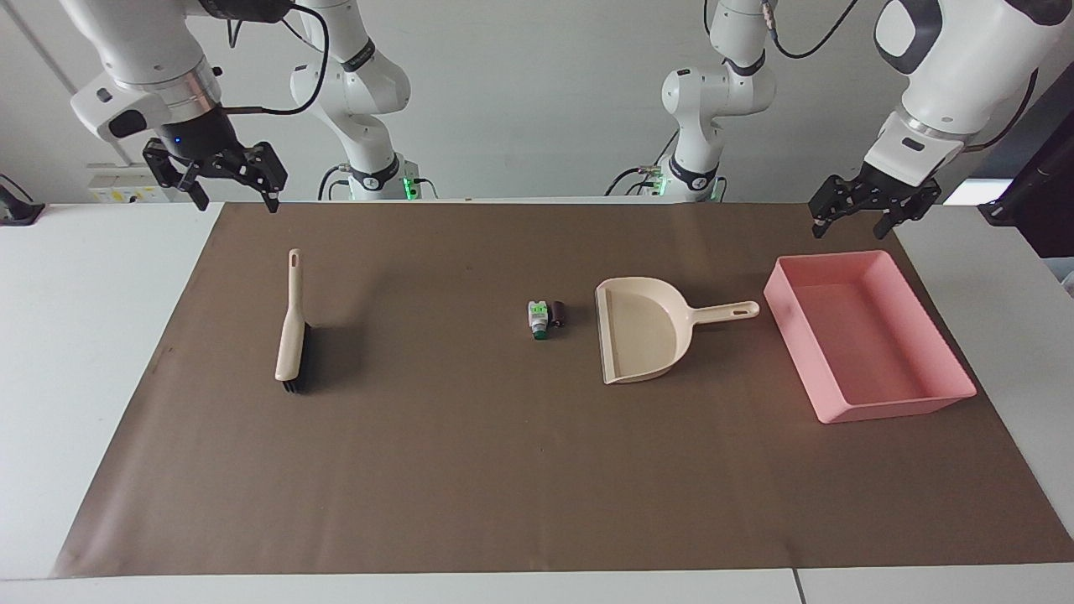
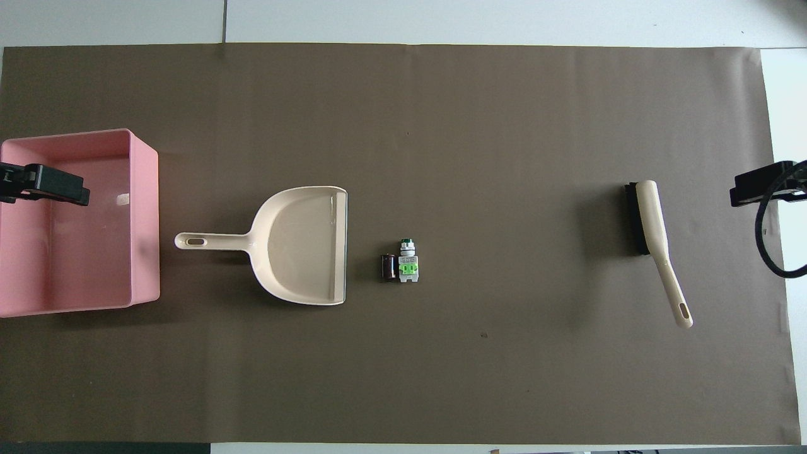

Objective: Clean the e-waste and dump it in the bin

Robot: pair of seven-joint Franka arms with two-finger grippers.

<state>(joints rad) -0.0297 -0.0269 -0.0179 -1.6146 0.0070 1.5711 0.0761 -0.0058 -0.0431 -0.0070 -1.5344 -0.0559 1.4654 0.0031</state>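
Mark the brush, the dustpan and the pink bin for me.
brush (image 1: pixel 290 335): facing view, on the cream back above the bristles.
dustpan (image 1: pixel 642 331): facing view, on the pan's floor.
pink bin (image 1: pixel 789 323): facing view, on the wall beside the dustpan.

Even, bright light falls from above on my counter (image 1: pixel 503 470). The brush (image 1: pixel 294 335) and dustpan (image 1: pixel 642 331) cast soft, short shadows beside them. The pink bin (image 2: pixel 144 214) shows a faint sheen on its floor. Both views are sharp, with no blur.
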